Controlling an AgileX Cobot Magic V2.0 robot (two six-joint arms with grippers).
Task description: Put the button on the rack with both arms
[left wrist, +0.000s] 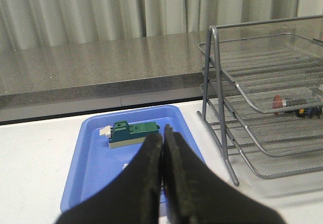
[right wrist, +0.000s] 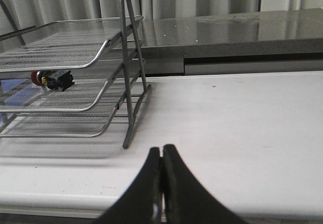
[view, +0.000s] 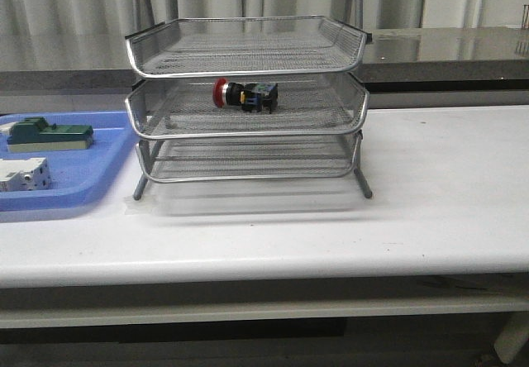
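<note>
Both grippers — left [left wrist: 162,173], right [right wrist: 161,183] — closed, empty; button [view: 245,94] lies in rack's [view: 248,123] middle tier.

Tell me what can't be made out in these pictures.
- Button: its far side and any markings, all views; mesh of the rack veils it and it is small.
- White block: front view's left edge cuts it off; in the left wrist view the left tool hides nearly all of it.
- Blue tray: left part cut off in the front view.
- Arms: absent from the front view; only the shut right tool and the left one show.
</note>
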